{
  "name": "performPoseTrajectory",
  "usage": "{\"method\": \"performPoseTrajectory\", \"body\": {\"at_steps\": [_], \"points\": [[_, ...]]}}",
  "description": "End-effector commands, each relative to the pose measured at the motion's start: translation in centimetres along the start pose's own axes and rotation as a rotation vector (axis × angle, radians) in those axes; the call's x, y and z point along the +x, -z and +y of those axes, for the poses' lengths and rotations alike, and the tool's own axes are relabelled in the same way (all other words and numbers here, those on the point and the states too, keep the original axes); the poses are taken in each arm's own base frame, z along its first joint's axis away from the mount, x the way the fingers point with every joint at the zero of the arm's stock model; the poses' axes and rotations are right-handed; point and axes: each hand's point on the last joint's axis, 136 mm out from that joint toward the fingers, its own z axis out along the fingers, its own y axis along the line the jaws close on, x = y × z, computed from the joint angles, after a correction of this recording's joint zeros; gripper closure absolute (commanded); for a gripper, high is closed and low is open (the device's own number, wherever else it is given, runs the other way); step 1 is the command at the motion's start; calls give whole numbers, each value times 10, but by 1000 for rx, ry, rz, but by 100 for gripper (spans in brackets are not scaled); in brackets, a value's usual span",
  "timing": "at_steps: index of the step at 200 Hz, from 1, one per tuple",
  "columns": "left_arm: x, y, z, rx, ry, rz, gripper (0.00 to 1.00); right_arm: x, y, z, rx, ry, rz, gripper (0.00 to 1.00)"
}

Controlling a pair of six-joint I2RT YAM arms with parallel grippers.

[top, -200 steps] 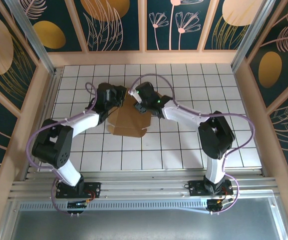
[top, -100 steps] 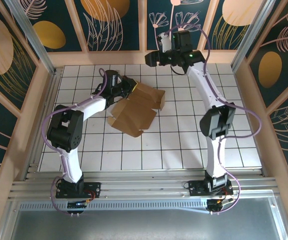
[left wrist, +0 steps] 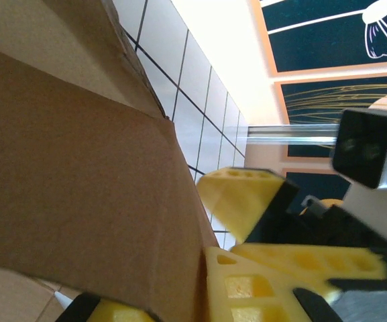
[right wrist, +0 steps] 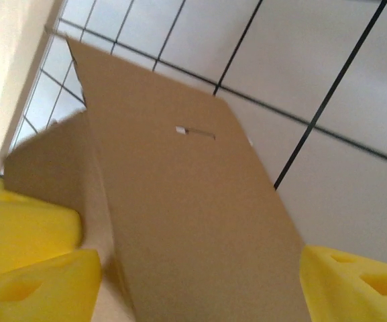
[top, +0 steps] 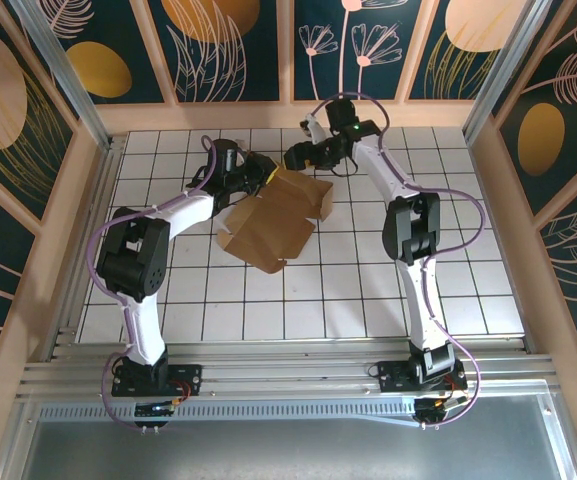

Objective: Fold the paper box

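Observation:
The paper box [top: 273, 222], plain brown cardboard with its flaps partly raised, lies on the white tiled floor [top: 388, 270] left of centre. My left gripper [top: 258, 173] is shut on the box's far left corner; in the left wrist view the cardboard sheet [left wrist: 79, 168] is pinched between its yellow fingers [left wrist: 247, 288]. My right gripper [top: 298, 157] hangs at the box's far edge, close to the left one. In the right wrist view a brown flap [right wrist: 180, 201] lies between its wide-apart yellow fingers [right wrist: 32, 268], so the right gripper [right wrist: 200, 288] is open.
A wooden rim [top: 288, 115] and patterned panels wall the floor at the back and sides. An aluminium post [top: 63, 70] stands at the far left. The metal rail [top: 288, 375] carrying both arm bases runs along the near edge. Open tiles lie to the right.
The right arm swung up to the back wall and has come down again to the box's far edge. The box has shifted and spread; the left gripper has kept hold of its corner.

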Motion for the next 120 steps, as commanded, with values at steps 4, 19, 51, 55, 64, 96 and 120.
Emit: {"method": "performPoseTrajectory", "body": {"at_steps": [4, 19, 51, 55, 64, 96, 120], "points": [[3, -7, 29, -73, 37, 33, 87, 5, 4, 13, -51, 21, 8, 26], [2, -7, 27, -71, 36, 29, 85, 10, -1, 9, -56, 10, 21, 28], [-1, -5, 24, -69, 30, 22, 77, 5, 2, 1, -20, -1, -4, 31], [-1, -4, 23, -70, 24, 17, 75, 4, 3, 0, -16, 0, -8, 32], [-6, 2, 20, -78, 5, -6, 70, 2, 5, -2, -11, -5, -14, 34], [-36, 43, -3, -177, -174, -183, 55, 0, 9, -7, -4, -19, -24, 35], [-59, 82, -24, -273, -399, -325, 45, -1, 9, -6, -11, -17, -26, 34]]}}
